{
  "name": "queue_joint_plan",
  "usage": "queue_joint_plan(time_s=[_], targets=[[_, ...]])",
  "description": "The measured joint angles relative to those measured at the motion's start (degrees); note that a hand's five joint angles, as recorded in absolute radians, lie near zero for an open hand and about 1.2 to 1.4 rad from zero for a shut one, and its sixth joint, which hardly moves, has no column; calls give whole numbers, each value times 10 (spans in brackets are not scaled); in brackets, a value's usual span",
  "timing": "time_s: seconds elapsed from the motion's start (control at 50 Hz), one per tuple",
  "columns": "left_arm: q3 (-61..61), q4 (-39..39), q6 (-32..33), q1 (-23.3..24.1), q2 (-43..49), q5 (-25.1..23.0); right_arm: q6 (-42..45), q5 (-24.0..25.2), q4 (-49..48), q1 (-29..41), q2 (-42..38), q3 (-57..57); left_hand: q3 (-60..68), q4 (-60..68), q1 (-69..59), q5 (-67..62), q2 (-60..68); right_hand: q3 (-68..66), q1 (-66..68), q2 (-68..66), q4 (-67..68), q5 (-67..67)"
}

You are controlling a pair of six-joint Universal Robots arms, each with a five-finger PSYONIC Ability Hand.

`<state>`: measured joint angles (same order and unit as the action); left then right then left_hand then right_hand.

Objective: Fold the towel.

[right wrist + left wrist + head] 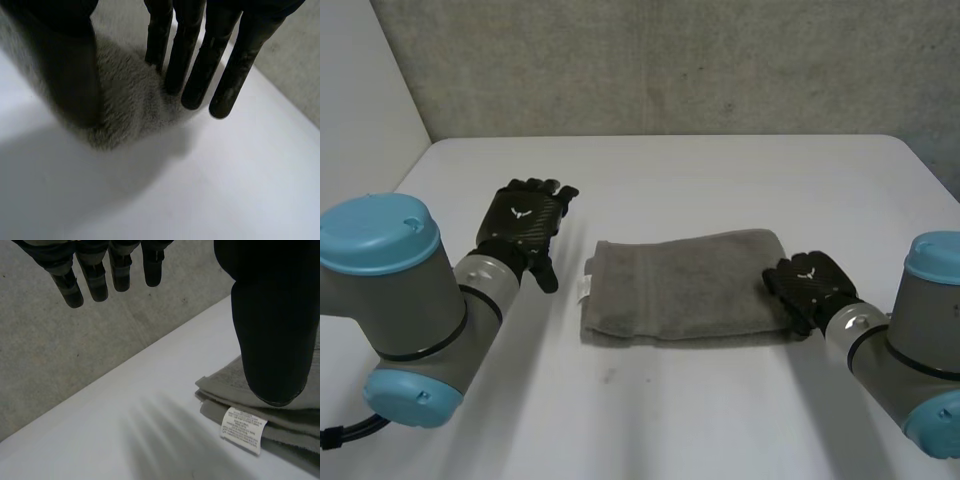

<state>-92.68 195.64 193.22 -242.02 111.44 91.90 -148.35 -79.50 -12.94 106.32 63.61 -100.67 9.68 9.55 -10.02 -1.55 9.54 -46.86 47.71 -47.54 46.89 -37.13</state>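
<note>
the grey towel (685, 285) lies folded in the middle of the white surface (720, 170). it is flat and wide, with a small white tag (588, 288) at its left edge.

the left hand (525, 222) is up above the surface, just to the left of the towel and not touching it. its fingers (95, 282) are straight and spread a little, and they hold nothing. in the left wrist view the thumb (272, 325) hangs over the left end of the towel (295, 425), near the tag (242, 429).

the right hand (810, 285) is at the towel's right edge. in the right wrist view its fingers (197, 70) are straight and close together. they reach over the fluffy edge of the towel (130, 100), with the thumb (70, 65) apart from them over the cloth. it looks like the hand rests on the towel without pinching it, but the thumb hides part of the edge.
</note>
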Motion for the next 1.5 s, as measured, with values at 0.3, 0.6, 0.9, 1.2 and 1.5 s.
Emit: queue_joint_plan(time_s=[0.3, 0.6, 0.9, 1.2, 1.5], targets=[[-11, -1, -2, -5, -12, 2, 65, -2, 15, 57, -3, 93, 0, 0, 0, 0, 0, -297, 253, -263, 298, -282], [-14, -1, -3, -23, -41, 8, 294, 13, 105, 324, -161, 300, 0, 0, 0, 0, 0, -297, 261, -271, 298, -282], [28, -2, -56, -23, -27, 5, -17, -55, 69, 267, -48, 256, 0, 0, 0, 0, 0, 330, -341, 334, -322, 336], [113, -28, -172, 80, 72, -12, -310, 20, 80, 86, 34, 163, 1, 1, 0, 0, 1, 330, -341, 334, -322, 336], [106, -64, -196, 82, 150, -11, -336, 52, 117, 86, -83, 216, 1, 2, -1, 0, 2, 330, -341, 334, -322, 336]])
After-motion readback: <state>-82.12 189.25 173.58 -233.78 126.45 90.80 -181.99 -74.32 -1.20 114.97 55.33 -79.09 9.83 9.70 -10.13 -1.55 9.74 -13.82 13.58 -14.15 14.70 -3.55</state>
